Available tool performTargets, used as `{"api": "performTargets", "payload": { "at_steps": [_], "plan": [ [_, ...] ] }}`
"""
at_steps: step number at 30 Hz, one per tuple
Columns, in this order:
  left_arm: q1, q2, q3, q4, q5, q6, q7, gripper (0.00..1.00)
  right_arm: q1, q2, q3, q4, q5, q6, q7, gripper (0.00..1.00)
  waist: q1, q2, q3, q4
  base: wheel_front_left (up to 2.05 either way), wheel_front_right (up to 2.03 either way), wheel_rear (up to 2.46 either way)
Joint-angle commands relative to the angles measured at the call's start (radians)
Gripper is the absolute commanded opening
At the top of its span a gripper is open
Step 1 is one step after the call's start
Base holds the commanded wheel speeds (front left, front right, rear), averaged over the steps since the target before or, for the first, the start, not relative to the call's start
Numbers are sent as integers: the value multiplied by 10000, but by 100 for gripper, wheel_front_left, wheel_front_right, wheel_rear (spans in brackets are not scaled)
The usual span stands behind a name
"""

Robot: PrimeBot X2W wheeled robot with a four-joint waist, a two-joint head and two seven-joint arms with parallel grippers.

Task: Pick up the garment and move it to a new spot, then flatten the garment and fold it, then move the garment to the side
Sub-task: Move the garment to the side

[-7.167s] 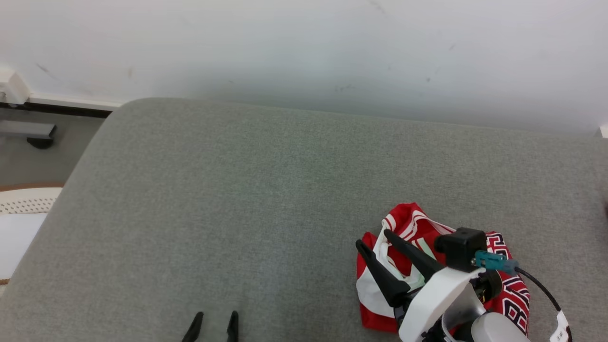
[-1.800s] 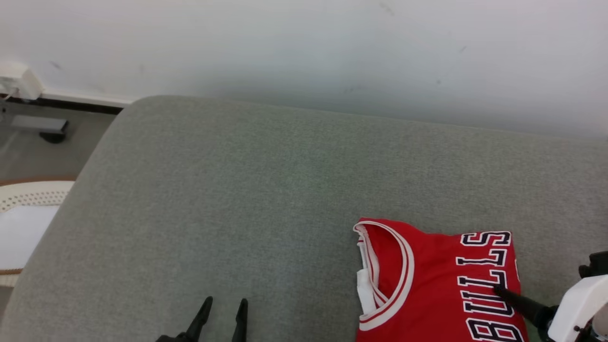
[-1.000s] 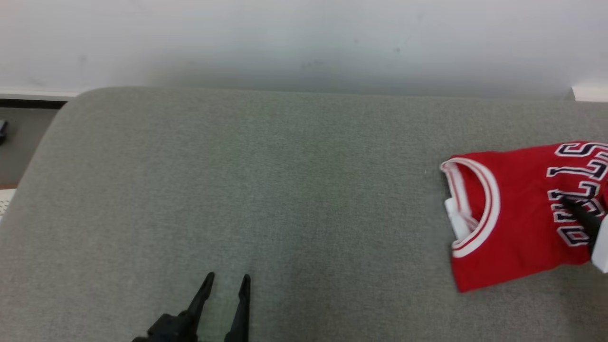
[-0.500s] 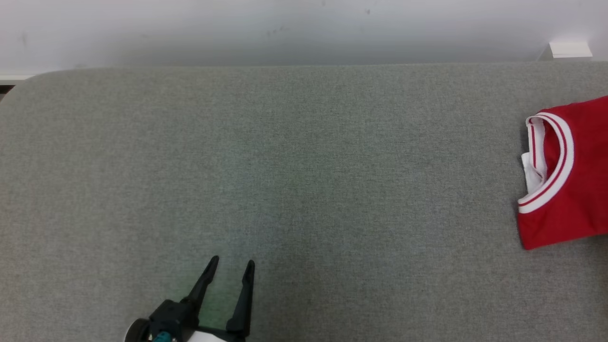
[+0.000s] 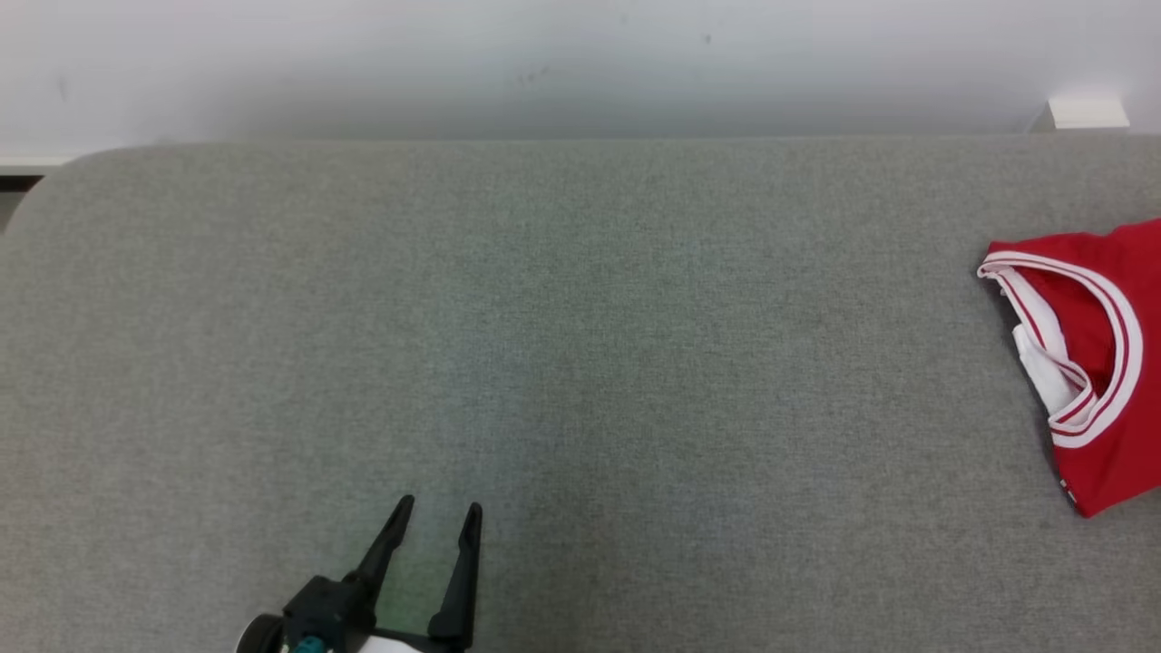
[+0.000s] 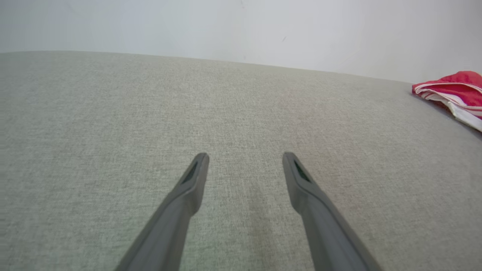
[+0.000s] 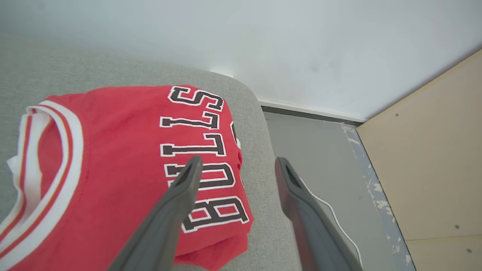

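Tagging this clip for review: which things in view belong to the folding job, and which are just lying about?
Job: folded red jersey at the right end of the grey cushion; right gripper, fingers apart over it; left gripper, fingers apart over bare cushion.
Lying about: white wall; grey floor; white cable on the floor; wooden panel.
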Motion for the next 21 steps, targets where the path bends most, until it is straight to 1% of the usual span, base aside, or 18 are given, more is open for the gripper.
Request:
{"api": "performTargets", "payload": {
  "at_steps": [1, 5, 10, 13, 17, 21],
  "plan": [
    [105, 40, 45, 17, -48, 50, -1, 100, 349, 293, -396, 38, -270, -30, -524, 100, 0, -1, -177, 8, 0, 0, 0],
    [361, 39, 152, -63, -162, 122, -1, 100, 1122, 1040, -1475, -350, -854, -30, -1883, 100, 0, -1, -622, -73, 0, 0, 0],
    [753, 40, 327, -193, -251, 166, -1, 100, 2739, 2422, -2629, -1514, -1825, -30, -3643, 100, 0, -1, -1382, -370, 0, 0, 0],
    [889, 39, 420, -260, -227, 219, -1, 100, 3884, 3259, -2992, -2421, -2380, -30, -4604, 100, 0, -1, -1801, -540, 0, 0, 0],
    [1095, 39, 518, -279, -258, 294, -1, 100, 5504, 4358, -3140, -3529, -2986, -30, -5773, 100, 0, -1, -2316, -667, 0, 0, 0],
    [1241, 37, 476, -401, -158, 39, -1, 100, 6696, 5373, -2958, -4288, -3213, -30, -6318, 100, 0, -1, -2490, -756, 0, 0, 0]
  ]
}}
